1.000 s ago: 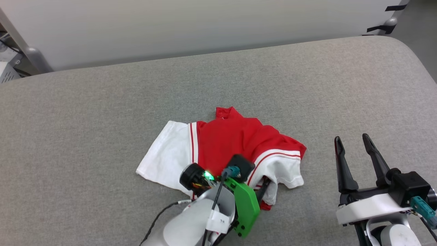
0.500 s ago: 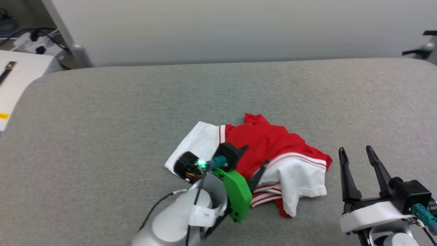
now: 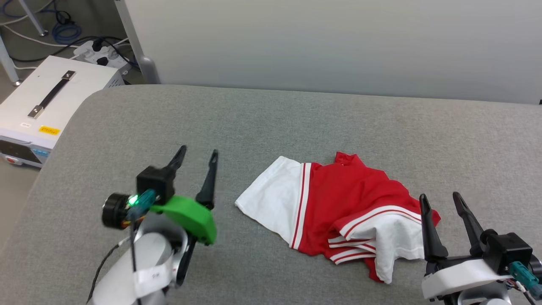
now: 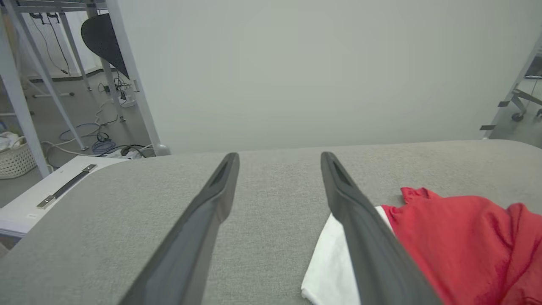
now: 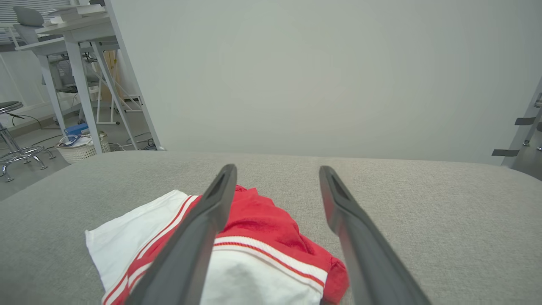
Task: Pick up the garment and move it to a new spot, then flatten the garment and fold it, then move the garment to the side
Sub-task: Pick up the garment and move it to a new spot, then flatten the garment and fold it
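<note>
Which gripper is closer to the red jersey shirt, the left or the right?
Right. The right gripper hangs at the jersey shirt's right edge. The left gripper is clear of its white sleeve, with gray padded surface between.

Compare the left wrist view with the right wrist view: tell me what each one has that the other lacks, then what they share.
Left wrist view: the open left hand and a white box with a handle beside the table. Right wrist view: the open right hand, a white desk, and the striped sleeve folded over the garment. Shared: the garment, the grey table, the pale wall.
</note>
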